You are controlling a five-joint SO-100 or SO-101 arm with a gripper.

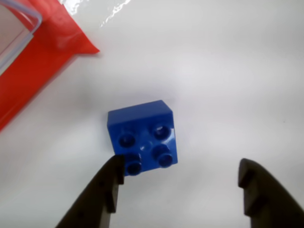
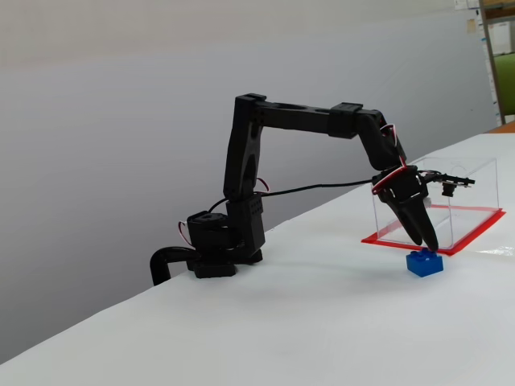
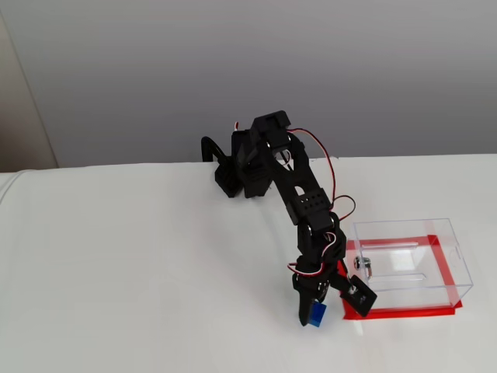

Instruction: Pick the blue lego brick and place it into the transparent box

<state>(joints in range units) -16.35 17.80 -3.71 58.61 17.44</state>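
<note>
The blue lego brick [image 1: 142, 137] lies studs up on the white table, just outside the transparent box [image 3: 408, 260]. My gripper [image 1: 181, 166] hangs open right above it. In the wrist view the left finger [image 1: 107, 190] overlaps the brick's near corner and the right finger [image 1: 266, 194] stands well clear of it. In a fixed view the fingertips [image 2: 428, 240] point down at the brick [image 2: 424, 263], in front of the box [image 2: 451, 205]. From above, the brick [image 3: 317, 313] sits beside the gripper [image 3: 309, 315], at the box's near left corner.
The box's red base [image 1: 33, 66] fills the wrist view's top left corner. A small silver lock [image 3: 362, 264] sits on the box's side facing the arm. The arm's base [image 3: 233, 167] stands at the table's back edge.
</note>
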